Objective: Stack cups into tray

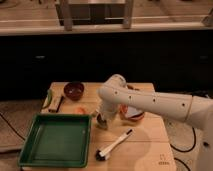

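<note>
The green tray (pixel 57 140) lies at the front left of the wooden table and holds nothing that I can see. My gripper (pixel 102 120) points down just off the tray's back right corner, low over the table. A small pale object sits at the gripper tip; I cannot tell whether it is a cup. A dark red bowl (pixel 74 90) stands at the back left. An orange-red bowl (pixel 131 113) sits to the right, partly hidden behind my white arm (pixel 150 102).
A brush with a white handle and a dark head (pixel 114 146) lies at the front centre. A green item (pixel 47 98) and a dark bar (pixel 57 103) lie at the left edge. A small orange thing (pixel 80 110) rests behind the tray.
</note>
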Available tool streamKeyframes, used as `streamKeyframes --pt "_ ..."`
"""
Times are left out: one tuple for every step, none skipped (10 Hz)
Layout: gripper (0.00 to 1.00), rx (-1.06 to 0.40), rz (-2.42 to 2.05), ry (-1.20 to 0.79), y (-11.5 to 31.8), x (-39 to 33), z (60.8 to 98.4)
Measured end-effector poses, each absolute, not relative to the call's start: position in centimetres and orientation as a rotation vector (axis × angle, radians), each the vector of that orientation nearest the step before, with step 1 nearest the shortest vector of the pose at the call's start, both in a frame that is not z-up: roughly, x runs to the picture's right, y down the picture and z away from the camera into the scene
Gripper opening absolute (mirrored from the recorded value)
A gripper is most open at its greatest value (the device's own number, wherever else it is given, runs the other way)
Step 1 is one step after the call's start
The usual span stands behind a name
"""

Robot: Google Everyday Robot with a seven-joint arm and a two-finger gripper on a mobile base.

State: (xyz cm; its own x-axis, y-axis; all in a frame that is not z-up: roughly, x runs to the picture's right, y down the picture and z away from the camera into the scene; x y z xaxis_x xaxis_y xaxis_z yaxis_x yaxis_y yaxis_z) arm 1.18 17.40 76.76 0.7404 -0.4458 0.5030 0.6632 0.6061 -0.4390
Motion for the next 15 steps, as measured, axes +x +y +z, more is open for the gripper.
streamKeyframes --pt "0.37 -0.657 -0.653 -0.371 17.9 1.0 77.3" --pt "0.37 -0.662 -0.650 -0.378 18.3 0.9 77.7" --pt "0.37 -0.668 -0.649 -0.383 18.7 0.8 78.0" --pt "0.37 -0.679 -0.643 -0.393 19.7 0.7 78.7" --pt "0.37 -0.685 -0.639 -0.398 20.2 0.7 79.0" --pt "0.37 -0.692 -0.632 -0.403 20.7 0.7 79.3" --pt "0.37 -0.698 -0.625 -0.406 21.2 0.8 79.5" --pt "0.33 -0.704 -0.618 -0.410 21.7 0.8 79.9" --pt "0.26 -0.704 -0.616 -0.412 21.8 0.7 80.0" --pt "0.16 -0.705 -0.614 -0.411 21.9 0.8 80.1" --pt "0.05 -0.705 -0.610 -0.410 21.8 1.0 80.1" --pt "0.01 -0.705 -0.610 -0.409 21.7 1.0 80.1" --pt "0.00 -0.707 -0.615 -0.407 21.6 1.0 80.0" --pt "0.00 -0.707 -0.618 -0.401 21.3 1.2 79.8" --pt "0.00 -0.703 -0.620 -0.398 20.9 1.2 79.6"
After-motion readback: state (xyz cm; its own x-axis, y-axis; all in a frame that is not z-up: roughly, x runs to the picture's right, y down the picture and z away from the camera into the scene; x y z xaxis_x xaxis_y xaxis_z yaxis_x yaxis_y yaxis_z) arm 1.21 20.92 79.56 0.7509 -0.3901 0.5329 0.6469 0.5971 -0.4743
